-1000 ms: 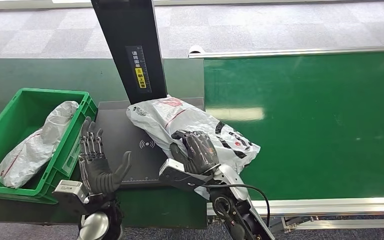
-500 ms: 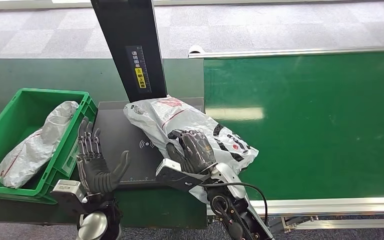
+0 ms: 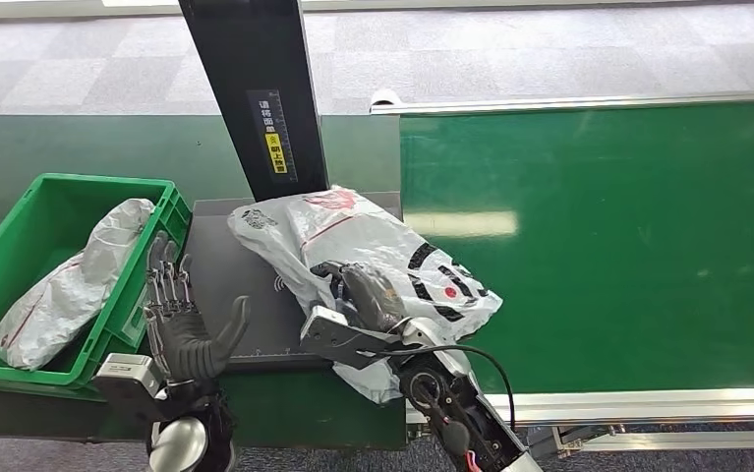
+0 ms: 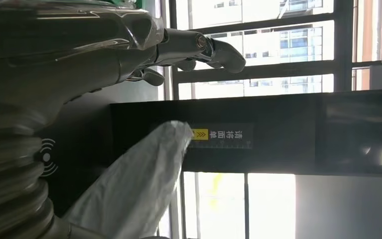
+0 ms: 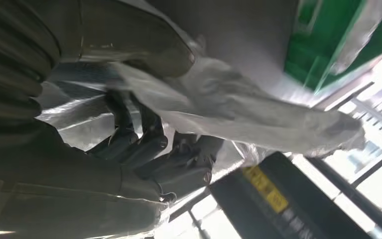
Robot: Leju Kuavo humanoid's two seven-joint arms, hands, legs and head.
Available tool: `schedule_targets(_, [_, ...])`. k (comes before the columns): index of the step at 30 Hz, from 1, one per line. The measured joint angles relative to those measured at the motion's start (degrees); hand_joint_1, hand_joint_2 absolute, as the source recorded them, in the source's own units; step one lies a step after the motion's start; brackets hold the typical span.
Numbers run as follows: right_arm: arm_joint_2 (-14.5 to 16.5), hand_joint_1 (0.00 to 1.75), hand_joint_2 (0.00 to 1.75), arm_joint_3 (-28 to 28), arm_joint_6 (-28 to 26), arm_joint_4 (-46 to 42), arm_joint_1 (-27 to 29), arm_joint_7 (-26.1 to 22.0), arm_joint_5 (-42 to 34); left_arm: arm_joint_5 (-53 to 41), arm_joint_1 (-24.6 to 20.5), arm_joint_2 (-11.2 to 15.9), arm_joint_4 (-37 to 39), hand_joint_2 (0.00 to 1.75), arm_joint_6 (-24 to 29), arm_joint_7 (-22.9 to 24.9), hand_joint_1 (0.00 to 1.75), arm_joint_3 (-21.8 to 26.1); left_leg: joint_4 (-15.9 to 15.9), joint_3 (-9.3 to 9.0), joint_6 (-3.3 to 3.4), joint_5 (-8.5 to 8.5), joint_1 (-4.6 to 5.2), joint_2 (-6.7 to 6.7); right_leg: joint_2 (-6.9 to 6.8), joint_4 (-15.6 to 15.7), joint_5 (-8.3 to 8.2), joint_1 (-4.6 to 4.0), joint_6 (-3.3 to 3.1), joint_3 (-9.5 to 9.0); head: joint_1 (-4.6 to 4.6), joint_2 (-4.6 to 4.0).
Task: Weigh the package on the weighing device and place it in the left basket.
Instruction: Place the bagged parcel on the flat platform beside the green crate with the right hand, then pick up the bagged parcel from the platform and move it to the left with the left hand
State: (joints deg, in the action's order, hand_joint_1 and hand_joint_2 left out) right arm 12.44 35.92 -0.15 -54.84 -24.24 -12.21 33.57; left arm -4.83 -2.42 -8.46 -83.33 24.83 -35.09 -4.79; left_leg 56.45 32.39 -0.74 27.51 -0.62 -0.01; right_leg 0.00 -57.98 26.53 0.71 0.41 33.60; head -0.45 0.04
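Two hands work the bench: the right hand [image 3: 368,295] grips the package [image 3: 353,246] over the weighing device [image 3: 245,295], while the left hand [image 3: 181,315] waits with fingers spread, holding nothing.

Dark green table [image 3: 48,147] with a bright green conveyor belt [image 3: 628,236] adjoining its right edge.
On the table: a green plastic crate [image 3: 33,231] at the left edge, a flat black weighing platform [image 3: 240,265] with a black upright post [image 3: 255,93] mid-table, beside the crate; a white printed plastic package [image 3: 353,241] lies across platform and belt edge.
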Motion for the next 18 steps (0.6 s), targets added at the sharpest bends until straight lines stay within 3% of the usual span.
schedule_targets(3, [0.5, 0.00, 1.75, 0.3, 2.8, 2.1, -0.7, -4.8, -2.0, 0.0, -1.1, 0.0, 0.3, 1.75, -0.4, 0.2, 0.00, 0.0, 0.0, 0.00, 0.00, 0.00, 0.00, 0.00, 0.00, 0.0, 0.00, 0.00, 0.00, 0.00, -0.01, 0.00])
schedule_targets(8, [0.7, 0.00, 1.75, 1.7, 4.4, 1.3, -1.1, -5.3, -2.3, -0.3, -1.5, 0.1, 0.4, 1.75, -0.5, 0.2, 0.00, 0.3, 0.0, 0.00, 0.00, 0.00, 0.00, 0.00, 0.00, 0.0, 0.00, 0.00, 0.00, 0.02, -0.01, 0.01])
schedule_targets(18, [-1.3, 0.00, 1.75, 1.3, 5.1, -11.7, 2.1, -10.0, -10.3, -3.8, -1.4, -0.1, 0.6, 1.75, -2.2, 0.3, 0.00, -0.6, 0.0, -0.01, 0.00, 0.00, 0.01, 0.01, 0.00, 0.0, 0.00, 0.01, 0.00, 0.05, 0.00, 0.01])
